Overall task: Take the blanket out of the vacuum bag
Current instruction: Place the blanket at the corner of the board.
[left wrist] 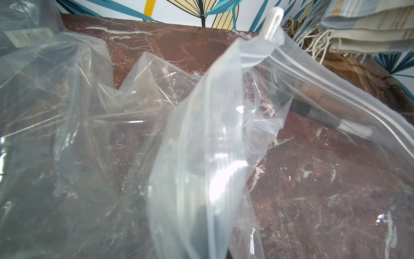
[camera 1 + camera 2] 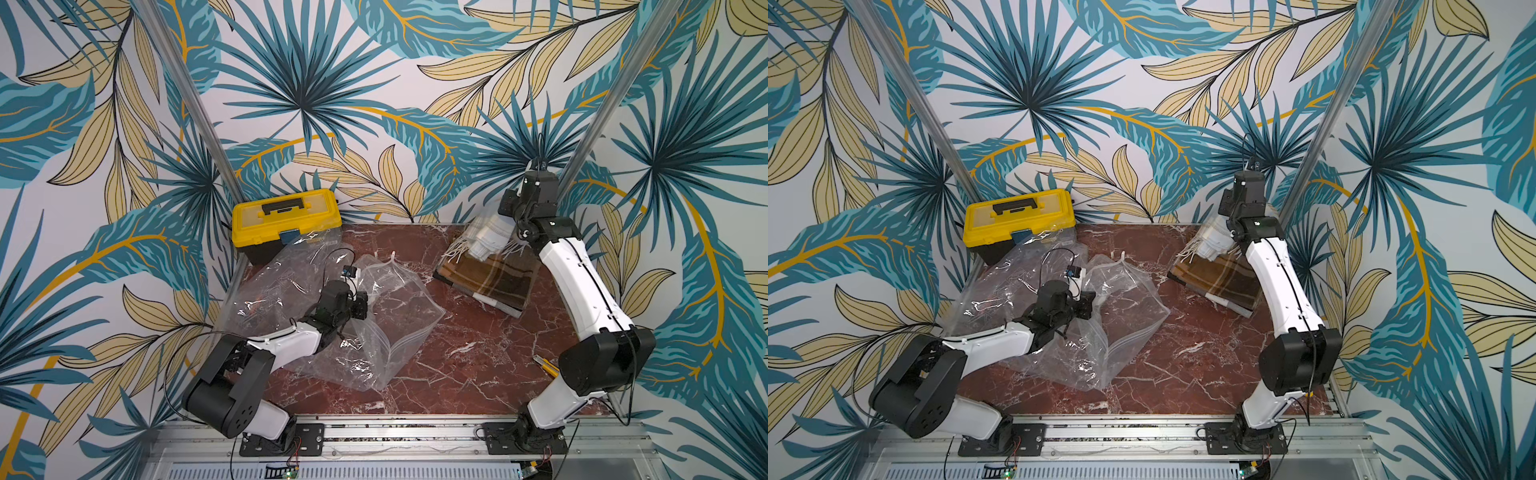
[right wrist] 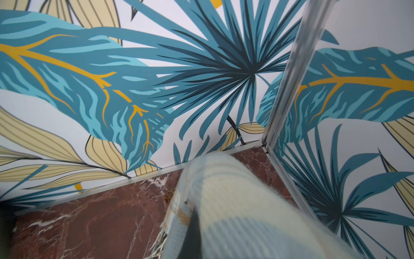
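While the counter (image 2: pixel 457 374) carries the slack, empty vacuum bag (image 2: pixel 386 307) at its left and the blanket (image 2: pixel 486 237) hangs clear of it at the far right, above a brown plaid cloth (image 2: pixel 490 286), the job looks nearly done. The left gripper (image 2: pixel 358 308) is clamped on the bag near its zip edge. The right gripper (image 2: pixel 513 226), pinched shut on the blanket's fold, should lower it flat before letting go.

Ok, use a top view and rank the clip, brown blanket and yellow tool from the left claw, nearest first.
1. Clip: on the raised edge of the bag, just beyond the left claw.
2. Brown blanket: lying flat, toward the far right.
3. Yellow tool: at the right edge, toward the front.
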